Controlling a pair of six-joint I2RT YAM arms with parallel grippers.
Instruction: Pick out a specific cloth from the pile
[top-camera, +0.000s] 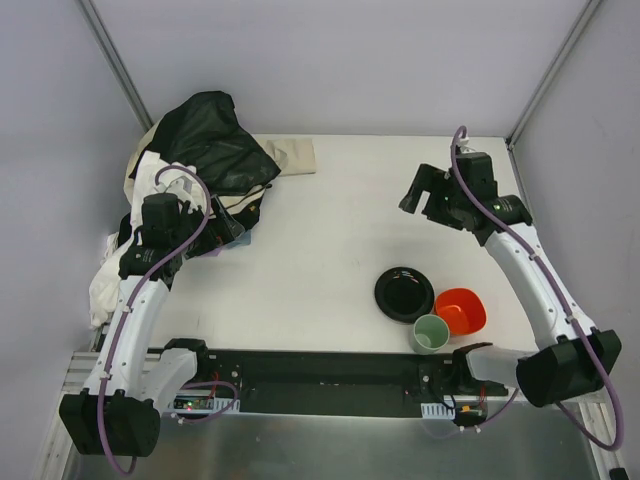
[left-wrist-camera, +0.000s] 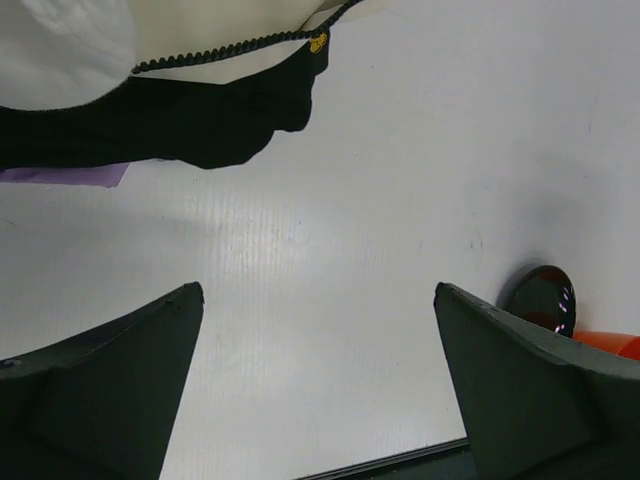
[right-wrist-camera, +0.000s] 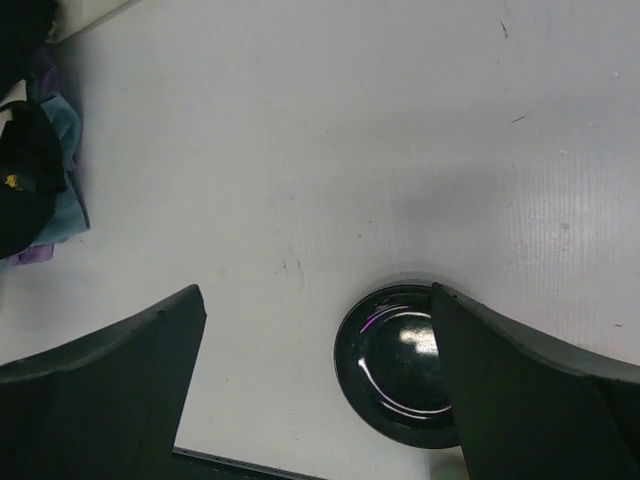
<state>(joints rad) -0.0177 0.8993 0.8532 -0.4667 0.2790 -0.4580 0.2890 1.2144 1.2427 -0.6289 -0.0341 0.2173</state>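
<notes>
The pile (top-camera: 205, 150) is heaped at the table's far left corner, with a black garment on top and white and beige fabric under it. Of the lavender cloth only small slivers show: one under the black fabric's edge (left-wrist-camera: 65, 175) and another beside blue fabric (right-wrist-camera: 35, 254). My left gripper (top-camera: 232, 232) hangs open at the pile's near right edge, over bare table (left-wrist-camera: 318, 290), with nothing between its fingers. My right gripper (top-camera: 420, 203) is open too, high over the table's far right (right-wrist-camera: 315, 291), far from the pile.
A black plate (top-camera: 404, 294) lies near the front right, with an orange bowl (top-camera: 462, 308) and a pale green cup (top-camera: 431, 333) beside it. A beige cloth (top-camera: 295, 155) sticks out from the pile along the back. Blue-grey fabric (right-wrist-camera: 62, 190) shows at the pile's edge.
</notes>
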